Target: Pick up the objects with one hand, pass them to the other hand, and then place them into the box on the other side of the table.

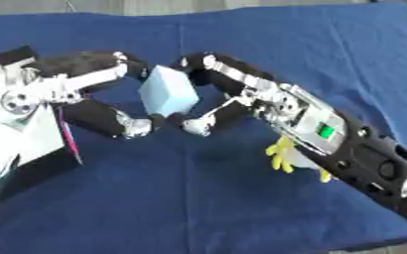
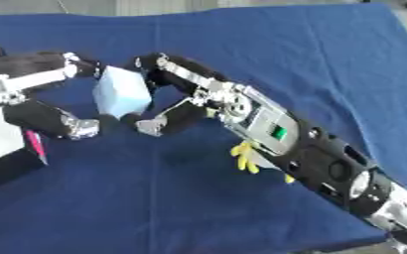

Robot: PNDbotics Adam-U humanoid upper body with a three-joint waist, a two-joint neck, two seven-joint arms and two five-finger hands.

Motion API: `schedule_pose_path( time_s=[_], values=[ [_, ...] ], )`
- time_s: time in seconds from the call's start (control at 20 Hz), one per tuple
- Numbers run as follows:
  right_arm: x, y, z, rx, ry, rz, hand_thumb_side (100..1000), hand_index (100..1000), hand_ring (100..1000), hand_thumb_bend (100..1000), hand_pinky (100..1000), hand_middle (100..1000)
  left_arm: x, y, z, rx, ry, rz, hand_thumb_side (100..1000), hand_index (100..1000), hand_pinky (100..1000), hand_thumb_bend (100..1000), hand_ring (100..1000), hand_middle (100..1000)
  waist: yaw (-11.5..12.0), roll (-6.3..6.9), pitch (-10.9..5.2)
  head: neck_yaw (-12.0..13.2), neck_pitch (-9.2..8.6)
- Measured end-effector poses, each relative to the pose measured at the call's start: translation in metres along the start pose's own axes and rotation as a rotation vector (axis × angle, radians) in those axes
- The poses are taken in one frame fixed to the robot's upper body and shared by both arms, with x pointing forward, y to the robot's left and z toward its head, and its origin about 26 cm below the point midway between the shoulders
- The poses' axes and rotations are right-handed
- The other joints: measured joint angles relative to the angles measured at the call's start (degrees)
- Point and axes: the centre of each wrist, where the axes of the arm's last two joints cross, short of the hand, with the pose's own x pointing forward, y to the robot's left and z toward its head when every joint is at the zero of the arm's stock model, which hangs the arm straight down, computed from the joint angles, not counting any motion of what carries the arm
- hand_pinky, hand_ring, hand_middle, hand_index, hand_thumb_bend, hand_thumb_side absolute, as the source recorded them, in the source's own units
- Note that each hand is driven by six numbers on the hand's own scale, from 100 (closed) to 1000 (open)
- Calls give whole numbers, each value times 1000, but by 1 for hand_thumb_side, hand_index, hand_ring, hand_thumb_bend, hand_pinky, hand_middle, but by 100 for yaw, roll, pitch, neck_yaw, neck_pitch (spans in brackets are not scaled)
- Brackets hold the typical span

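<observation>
Pale blue block (image 1: 167, 91) was mid-air above worktop (image 1: 241, 208), pinched between fingers of both hands. L hand (image 1: 85, 99) and R hand (image 1: 220, 94) each curled on it. Step: handover, I'd judge. Next: giving hand releases; box in view at left.

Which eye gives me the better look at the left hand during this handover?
The left eye view: the left hand shows whole there, fingers and thumb curled round the light blue block, opposite the right hand. The right eye view cuts its palm off at the left edge, showing mainly the fingers.
</observation>
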Motion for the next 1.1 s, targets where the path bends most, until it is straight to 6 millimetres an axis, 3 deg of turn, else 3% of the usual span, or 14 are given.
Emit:
schedule_pose_path(
  time_s=[0.05,0.35,0.55,0.75,0.8,1.1],
  values=[
    [-1,0,0,0,-1,1,100,646,397,100,528,391,0,-1,-1,2,2,3,630,701,1000,101,795,643,0,0,0,-1,0],
    [-2,-1,0,5,-7,11,100,649,402,100,533,399,-2,-4,-4,44,7,61,479,591,1000,100,728,573,-3,0,15,-1,0],
    [-2,-1,1,2,-7,29,100,660,421,100,553,441,-2,-7,-4,76,9,118,416,575,1000,100,706,558,-8,0,18,-1,0],
    [-2,-2,1,-12,-11,47,100,683,462,100,598,491,-1,-8,-4,89,12,159,263,566,1000,100,688,545,-22,0,18,-1,0],
    [-2,-2,1,-17,-13,51,100,688,469,100,604,501,0,-8,-4,91,12,165,263,566,1000,100,687,543,-24,0,18,-1,0],
    [-3,0,2,-36,-24,74,100,724,510,303,629,554,2,-7,-3,92,19,183,265,561,1000,100,675,535,-28,0,18,1,0]
  ],
)
